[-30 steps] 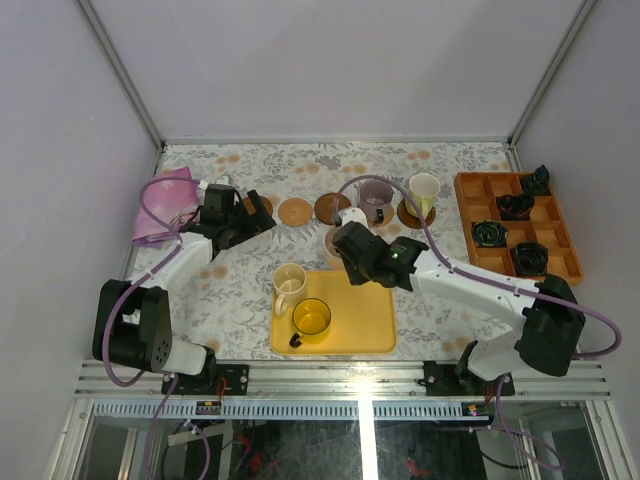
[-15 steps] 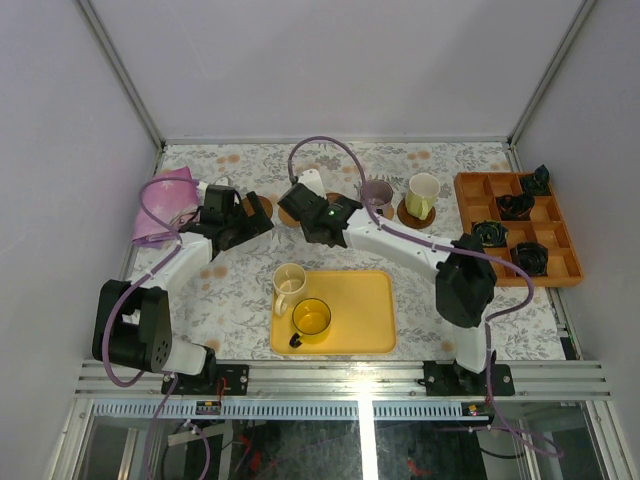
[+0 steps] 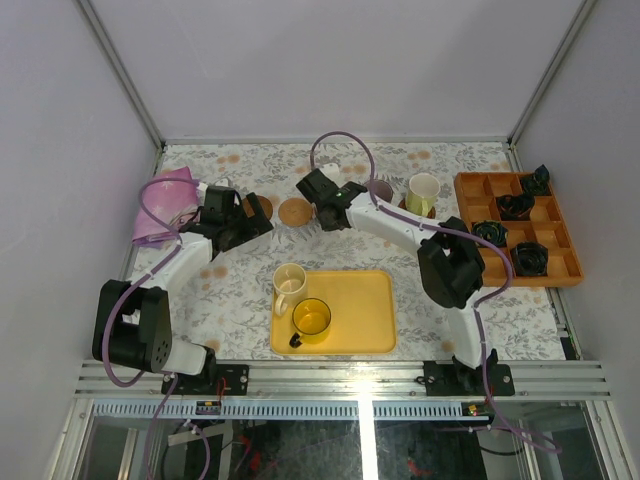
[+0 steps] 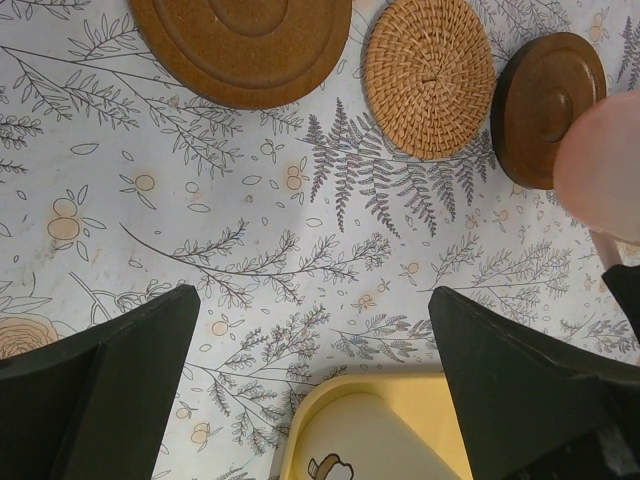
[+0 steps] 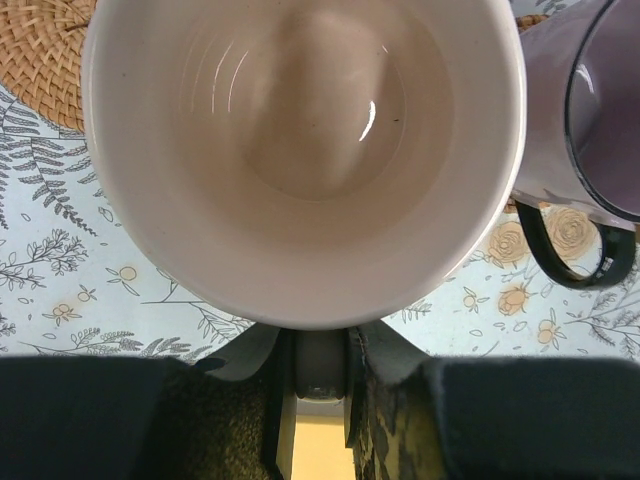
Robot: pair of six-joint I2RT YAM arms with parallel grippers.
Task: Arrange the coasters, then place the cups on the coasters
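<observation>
The right gripper [image 5: 320,350], at the centre of the overhead view, is closed narrowly on the handle of the pink cup [image 5: 300,150], which fills its wrist view. The left gripper [image 4: 312,295] is spread wide and holds nothing. To seat the cup well, centre it over the free dark coaster [image 4: 545,110] at the upper right of the left wrist view. Lower it level, clear of the grey-purple cup [image 5: 585,100] just beside it. The cup hides that coaster from its own camera, and I cannot tell whether its base touches anything.
</observation>
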